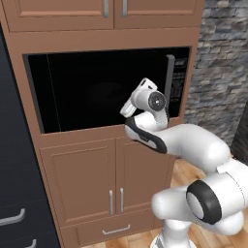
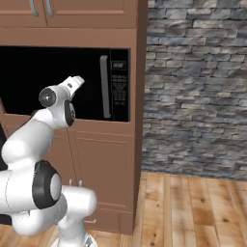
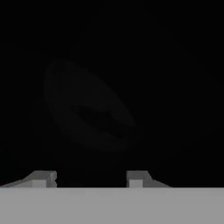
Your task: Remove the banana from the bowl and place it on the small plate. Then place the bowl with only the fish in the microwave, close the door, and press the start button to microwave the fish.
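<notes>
The gripper (image 3: pixel 91 178) is seen in the hand view with its two pale fingertips (image 3: pixel 43 178) standing apart and nothing between them, so it is released and holds nothing. It is pointed straight at the door (image 3: pixel 175 65), whose black glass is faced squarely. Through that glass the bowl (image 3: pixel 83 107) is made out only as a faint rounded shape, and a darker slender form inside it is taken to be the fish (image 3: pixel 98 119); neither is shown sharply enough for more to be told.

In the left base view the white hand is held just in front of the door (image 1: pixel 87 87), to the left of the long grey bar handle (image 1: pixel 169 80) and near the lower right part of the glass. The door is closed flush with the microwave (image 1: pixel 180 77), whose narrow button strip (image 1: pixel 179 89) is set at the far right, beside the handle. In the right base view the same strip (image 2: pixel 119 91) is seen right of the handle (image 2: pixel 104 87). The oven is built into brown wooden cabinets (image 1: pixel 82 179), and a grey stone wall (image 2: pixel 198 87) stands to the right over a wooden floor (image 2: pixel 193 212).
</notes>
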Tool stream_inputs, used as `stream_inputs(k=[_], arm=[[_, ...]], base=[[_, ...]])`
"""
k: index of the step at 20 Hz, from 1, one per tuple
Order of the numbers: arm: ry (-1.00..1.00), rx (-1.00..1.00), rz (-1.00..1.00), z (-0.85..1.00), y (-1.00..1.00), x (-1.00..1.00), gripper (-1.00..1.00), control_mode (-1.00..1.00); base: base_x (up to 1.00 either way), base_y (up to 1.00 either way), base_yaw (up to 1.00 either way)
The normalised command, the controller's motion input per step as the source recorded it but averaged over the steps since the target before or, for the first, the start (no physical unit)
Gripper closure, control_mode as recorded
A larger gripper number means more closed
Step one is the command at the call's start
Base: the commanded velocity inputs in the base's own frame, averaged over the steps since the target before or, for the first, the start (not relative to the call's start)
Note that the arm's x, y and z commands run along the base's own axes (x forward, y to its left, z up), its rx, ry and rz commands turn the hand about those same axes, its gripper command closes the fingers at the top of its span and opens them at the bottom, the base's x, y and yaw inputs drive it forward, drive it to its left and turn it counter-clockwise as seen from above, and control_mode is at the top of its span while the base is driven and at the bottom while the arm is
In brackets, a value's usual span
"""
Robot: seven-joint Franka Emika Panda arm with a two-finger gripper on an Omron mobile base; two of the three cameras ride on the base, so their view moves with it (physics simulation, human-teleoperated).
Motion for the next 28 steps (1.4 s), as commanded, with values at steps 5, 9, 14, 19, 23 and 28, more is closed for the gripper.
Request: stream_inputs(k=[5,9,14,19,23,28], arm=[[-0.11,0.01,0.00,0.07,-0.39,-0.78,-1.00,-1.00],[-0.02,0.03,0.00,0.02,-0.58,-0.99,-1.00,-1.00],[0.00,0.00,0.05,0.00,-0.81,-0.89,-1.00,-1.00],[0.00,0.00,0.13,0.00,-0.87,-0.45,-1.00,-1.00],[0.00,0.00,0.18,-0.03,-0.57,-0.02,-1.00,-1.00],[0.00,0.00,0.18,-0.13,-0.28,0.11,-1.00,-1.00]], base=[[0.00,0.00,0.00],[0.00,0.00,0.00],[0.00,0.00,0.00],[0.00,0.00,0.00],[0.00,0.00,0.00],[0.00,0.00,0.00]])
